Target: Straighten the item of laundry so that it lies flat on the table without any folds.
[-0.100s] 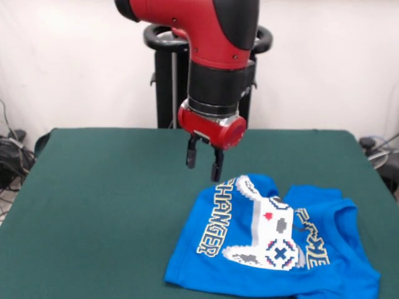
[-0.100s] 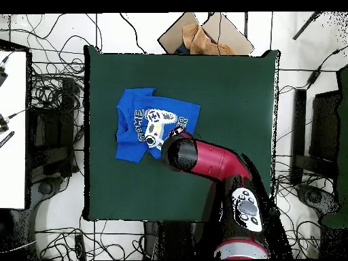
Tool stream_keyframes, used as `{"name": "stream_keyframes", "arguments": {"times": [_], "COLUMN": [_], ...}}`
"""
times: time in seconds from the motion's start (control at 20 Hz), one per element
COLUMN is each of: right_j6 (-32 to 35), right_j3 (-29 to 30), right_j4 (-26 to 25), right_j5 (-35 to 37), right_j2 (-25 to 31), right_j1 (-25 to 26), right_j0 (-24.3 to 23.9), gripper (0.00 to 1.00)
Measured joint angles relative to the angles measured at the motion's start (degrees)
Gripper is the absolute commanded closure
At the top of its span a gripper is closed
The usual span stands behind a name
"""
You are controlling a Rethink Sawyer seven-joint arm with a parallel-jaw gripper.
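The item of laundry (image 1: 274,249) is a bright blue T-shirt lying print side up at the front right of the green table (image 1: 93,199). Its cloth is rumpled, with a fold running through the right part near the lettering. My gripper (image 1: 204,163) hangs open above the table, just over the shirt's far left edge, with nothing between its fingers. From overhead, the shirt (image 2: 153,122) lies in the upper left part of the table (image 2: 231,88). The red arm's wrist (image 2: 178,151) covers the shirt's lower right corner and hides the gripper.
A cardboard box (image 2: 204,37) sits beyond the table's top edge in the overhead view. Cables spread over the floor all around. A white surface (image 2: 12,129) stands to the left. The shirt's near hem lies close to the table's front edge.
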Motion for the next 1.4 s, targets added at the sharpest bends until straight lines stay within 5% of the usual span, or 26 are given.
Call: {"name": "stream_keyframes", "arguments": {"times": [1.0, 1.4], "right_j6": [0.0, 0.0], "right_j3": [2.6, 5.2], "right_j4": [4.6, 5.3], "right_j5": [-0.5, -2.8], "right_j2": [-3.2, -4.0], "right_j1": [2.4, 2.4], "right_j0": [9.2, 9.0], "gripper": [0.00, 0.00]}}
